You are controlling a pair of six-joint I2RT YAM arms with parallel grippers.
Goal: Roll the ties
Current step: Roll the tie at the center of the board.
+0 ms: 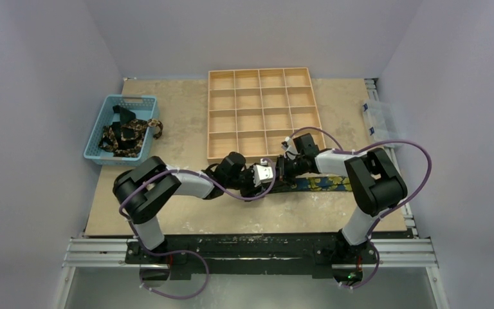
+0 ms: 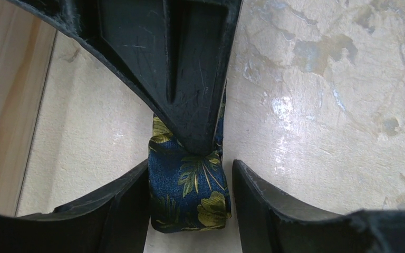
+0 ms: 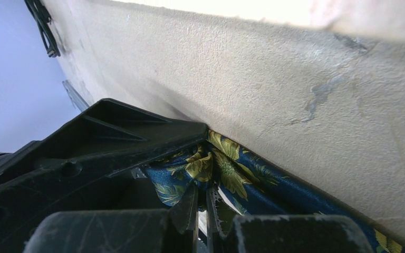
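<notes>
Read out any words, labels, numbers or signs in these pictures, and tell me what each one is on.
No text is readable in any view.
On the white patch, middle of the overhead view: dark marks, too small to read.
On the blue tabs of the clear box at the right: too small to read.
On the tie: leaf print only, no lettering.

I see the tie (image 2: 190,195) nearly filling the gap between my left fingers (image 2: 121,211), right fingers (image 2: 184,79) barring the front, tray (image 2: 5,105) wall close alongside, bare worktop (image 2: 321,105) opposite.
</notes>
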